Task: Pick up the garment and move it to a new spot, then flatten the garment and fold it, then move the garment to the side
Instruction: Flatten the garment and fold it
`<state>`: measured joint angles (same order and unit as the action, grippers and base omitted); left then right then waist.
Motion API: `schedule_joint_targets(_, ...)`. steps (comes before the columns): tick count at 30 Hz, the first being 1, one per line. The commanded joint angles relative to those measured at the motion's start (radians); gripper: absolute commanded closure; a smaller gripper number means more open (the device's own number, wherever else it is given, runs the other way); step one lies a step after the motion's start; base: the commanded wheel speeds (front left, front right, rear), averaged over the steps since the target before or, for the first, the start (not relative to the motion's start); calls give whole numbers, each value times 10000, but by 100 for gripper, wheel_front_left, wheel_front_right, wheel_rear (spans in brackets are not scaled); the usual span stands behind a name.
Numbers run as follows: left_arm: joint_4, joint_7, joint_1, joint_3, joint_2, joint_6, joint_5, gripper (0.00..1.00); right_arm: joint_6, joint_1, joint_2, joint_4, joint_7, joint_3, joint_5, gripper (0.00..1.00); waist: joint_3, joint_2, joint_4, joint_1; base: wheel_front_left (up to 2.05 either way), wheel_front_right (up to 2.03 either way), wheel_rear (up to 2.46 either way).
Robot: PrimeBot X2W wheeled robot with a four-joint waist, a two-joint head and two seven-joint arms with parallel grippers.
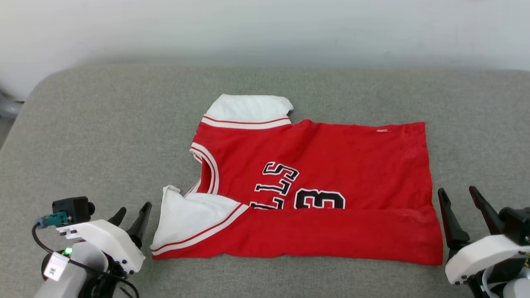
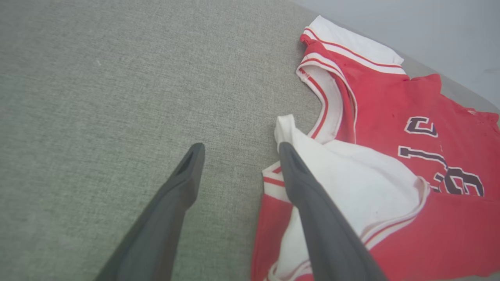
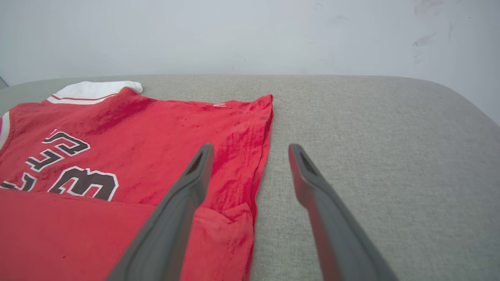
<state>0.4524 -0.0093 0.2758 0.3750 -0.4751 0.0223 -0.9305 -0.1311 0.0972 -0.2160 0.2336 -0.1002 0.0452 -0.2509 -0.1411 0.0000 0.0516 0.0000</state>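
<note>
The garment (image 1: 323, 165), a red jersey with white sleeves and black-and-white lettering, lies on the grey cushioned surface with its near long edge folded up over the front. Its collar and sleeves point left, its hem right. My left gripper (image 1: 134, 211) stands open just left of the near white sleeve (image 2: 371, 183), with nothing between its fingers; in the left wrist view (image 2: 238, 150) one finger overlaps the sleeve. My right gripper (image 1: 457, 196) is open just right of the hem; in the right wrist view (image 3: 250, 150) the hem edge of the garment (image 3: 129, 156) runs up between its fingers.
The grey cushioned surface (image 1: 103, 124) spreads wide on every side of the jersey, with rounded corners at the far left and right. A pale wall (image 1: 265, 29) rises behind its far edge.
</note>
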Motion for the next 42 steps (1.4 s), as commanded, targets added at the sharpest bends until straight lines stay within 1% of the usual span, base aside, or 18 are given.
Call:
schedule_joint_targets(1,-168,312,-133,15,-159,-84,-80,0,7,-182,85,-121,-58,37,123,0,292,0,-36,0,0,0,0)
schedule_joint_targets(3,-532,986,-236,27,-456,-204,-258,0,7,-395,232,-361,-124,103,213,0,434,0,-82,0,0,0,0)
schedule_joint_targets(7,-1443,2756,-449,129,-1126,-460,-782,0,7,-782,512,-963,-14,185,344,0,599,0,-215,0,0,0,0)
schedule_joint_targets(11,-2334,4410,-675,170,-1672,-951,-1383,0,7,-1008,775,-1502,140,190,414,0,529,0,-410,0,0,0,0)
schedule_joint_targets(15,-2807,5546,-788,155,-1840,-1586,-1916,0,7,-1073,937,-1865,293,189,436,0,276,0,-628,0,0,0,0)
schedule_joint_targets(18,-2808,5912,-774,200,-1825,-1877,-2066,0,7,-1007,1012,-2027,383,196,428,0,4,0,-779,0,0,0,0)
schedule_joint_targets(21,-2567,6013,-700,264,-1635,-1933,-2134,0,7,-898,1062,-2121,444,208,385,0,-278,0,-902,0,0,0,0)
schedule_joint_targets(24,-2078,6125,-649,475,-1336,-1782,-2188,0,7,-807,1097,-2152,484,277,337,0,-519,0,-973,0,0,0,0)
schedule_joint_targets(28,-1460,6438,-627,1010,-822,-1493,-2211,0,7,-778,1107,-2130,570,396,265,0,-724,0,-997,0,0,0,0)
schedule_joint_targets(29,-1321,6522,-627,1124,-668,-1398,-2277,12,7,-768,1110,-2135,603,418,231,0,-752,0,-994,0,0,0,0)
schedule_joint_targets(30,-1194,6527,-605,1201,-520,-1304,-2312,71,7,-754,1085,-2138,634,445,187,0,-771,0,-987,0,0,0,0)
schedule_joint_targets(31,-1093,6486,-561,1260,-414,-1216,-2294,100,7,-742,1046,-2154,669,490,157,0,-779,0,-972,0,0,0,0)
schedule_joint_targets(33,-990,6386,-488,1316,-242,-1000,-2293,100,8,-746,982,-2151,830,593,60,0,-773,0,-922,0,0,0,0)
schedule_joint_targets(34,-933,6170,-338,1257,-309,-892,-2163,100,8,-751,887,-2127,1103,654,-119,0,-728,0,-867,0,0,0,0)
schedule_joint_targets(37,-1035,5713,-182,1079,-480,-772,-1960,100,8,-836,729,-2013,1771,768,-429,0,-583,0,-778,0,0,0,0)
schedule_joint_targets(39,-1242,5429,-170,943,-637,-830,-1819,100,8,-882,515,-1901,2445,860,-587,0,-481,0,-724,0,0,0,0)
schedule_joint_targets(42,-1719,5088,-249,774,-916,-981,-1619,100,8,-965,195,-1715,3821,845,-841,0,-384,0,-644,0,0,0,0)
